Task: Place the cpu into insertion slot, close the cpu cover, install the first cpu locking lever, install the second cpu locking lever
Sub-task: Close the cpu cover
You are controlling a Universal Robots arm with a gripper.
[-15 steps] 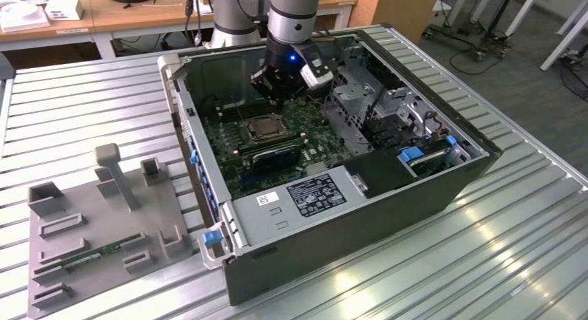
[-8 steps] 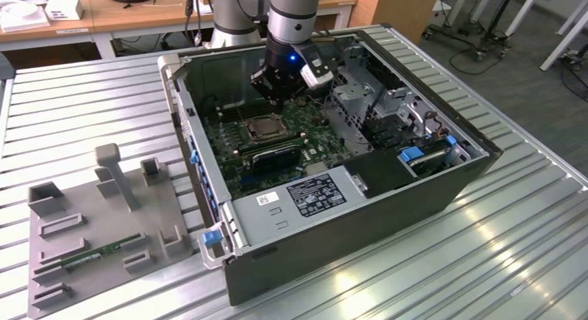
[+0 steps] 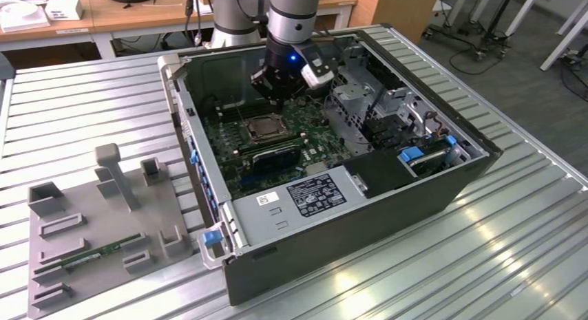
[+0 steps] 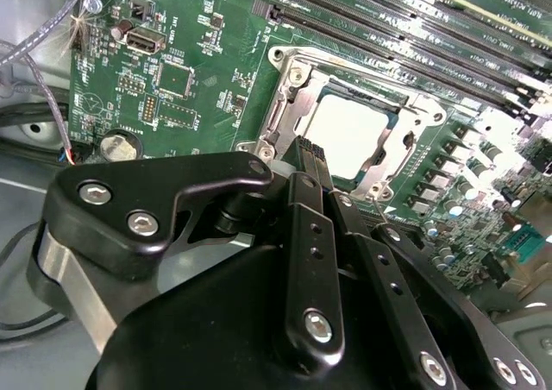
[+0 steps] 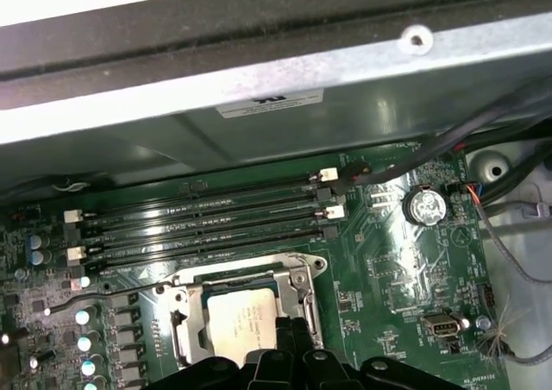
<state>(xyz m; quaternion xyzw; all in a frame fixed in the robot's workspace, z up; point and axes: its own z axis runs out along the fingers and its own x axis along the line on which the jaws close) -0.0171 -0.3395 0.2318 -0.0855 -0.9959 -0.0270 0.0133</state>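
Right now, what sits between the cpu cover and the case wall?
In the first wrist view, a bank of long memory slots runs between the cpu cover and the grey case wall.

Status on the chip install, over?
Gripper shut, tips at the cover's edge. Chip seated, cover down over it. Nothing in the way.

Exterior view: high, off the arm, angled down across the slatted table (image 3: 478,251) into the open computer case (image 3: 441,189); far enough back for the whole case.
First wrist view: close over the motherboard (image 5: 388,269), faced across the memory slots (image 5: 198,217) toward the case's side wall (image 5: 259,71).
Second wrist view: equally close, sighted down along the gripper (image 4: 310,153), at a different angle.
Shared by both wrist views: the cpu (image 5: 241,321) (image 4: 345,135), memory slots; by all three, the motherboard.
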